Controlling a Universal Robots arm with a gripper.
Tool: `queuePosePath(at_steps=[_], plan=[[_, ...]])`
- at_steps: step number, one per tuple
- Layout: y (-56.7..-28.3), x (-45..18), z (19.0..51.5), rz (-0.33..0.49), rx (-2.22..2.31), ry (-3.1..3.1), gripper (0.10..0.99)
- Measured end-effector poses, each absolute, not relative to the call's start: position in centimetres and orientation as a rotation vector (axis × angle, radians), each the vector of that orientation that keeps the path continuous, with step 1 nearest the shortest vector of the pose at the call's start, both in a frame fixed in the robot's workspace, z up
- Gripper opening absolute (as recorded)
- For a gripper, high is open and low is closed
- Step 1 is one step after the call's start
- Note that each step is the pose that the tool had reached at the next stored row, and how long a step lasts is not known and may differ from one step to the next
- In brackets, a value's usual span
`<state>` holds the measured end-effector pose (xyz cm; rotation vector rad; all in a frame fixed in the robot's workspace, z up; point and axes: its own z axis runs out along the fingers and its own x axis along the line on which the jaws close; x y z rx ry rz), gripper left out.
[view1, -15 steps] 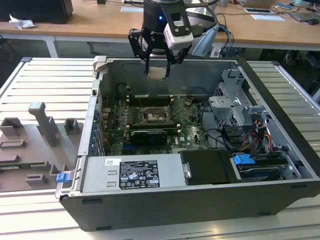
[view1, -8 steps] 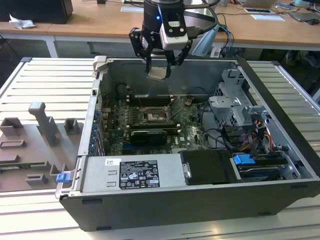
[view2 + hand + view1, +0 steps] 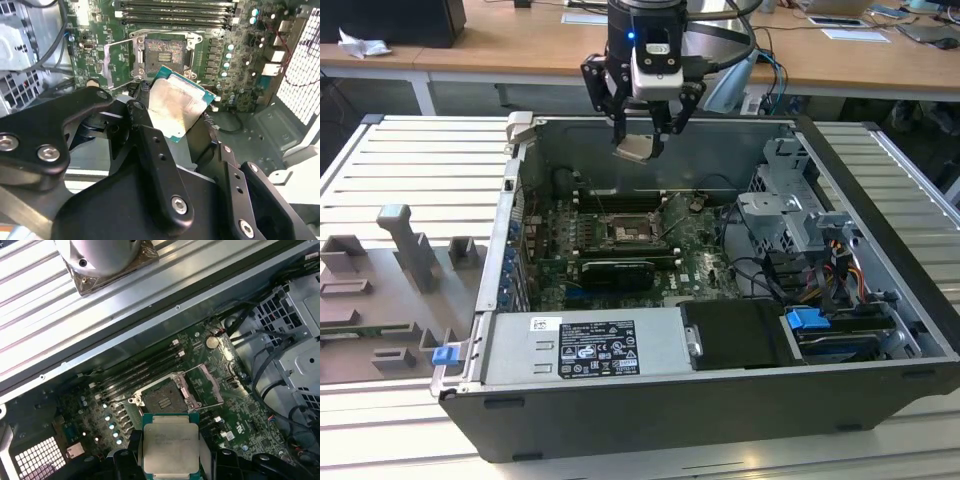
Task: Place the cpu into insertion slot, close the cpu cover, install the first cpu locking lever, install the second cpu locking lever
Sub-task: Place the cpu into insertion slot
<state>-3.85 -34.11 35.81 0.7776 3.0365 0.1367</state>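
Above the open computer case (image 3: pixel 650 420), near its far wall, the jaws are closed on the cpu (image 3: pixel 635 148), pinching it by two opposite edges with its pale metal top exposed in both wrist views (image 3: pixel 175 107) (image 3: pixel 171 447). Seen from the exterior view, the chip hangs in the air at about twelve o'clock from the insertion slot (image 3: pixel 623 232), well apart from the green board and touching nothing but the jaws.

The slot is bare and dark (image 3: pixel 164 52) (image 3: pixel 162 399). The cpu cover (image 3: pixel 120 62) (image 3: pixel 207 385) is swung open and stands just beside it, so nothing bars the way in. The long memory slots (image 3: pixel 620 190) lie between the chip and the socket in the exterior view. The case sits on the ribbed bench (image 3: pixel 380 160).

The step in hand looks like carrying the chip to the slot. Doing it well probably means:
- bringing the chip level with the board, as it seems slightly canted now
- squaring its edges with the socket surround
- keeping clear of the raised cover
- keeping the chip from dragging across the socket's contacts
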Motion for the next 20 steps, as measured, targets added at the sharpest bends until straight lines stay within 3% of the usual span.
queuePosePath(at_steps=[20], plan=[[-34.11, -3.85, 35.61, 0.132, 1.255, 2.857, 0.537]])
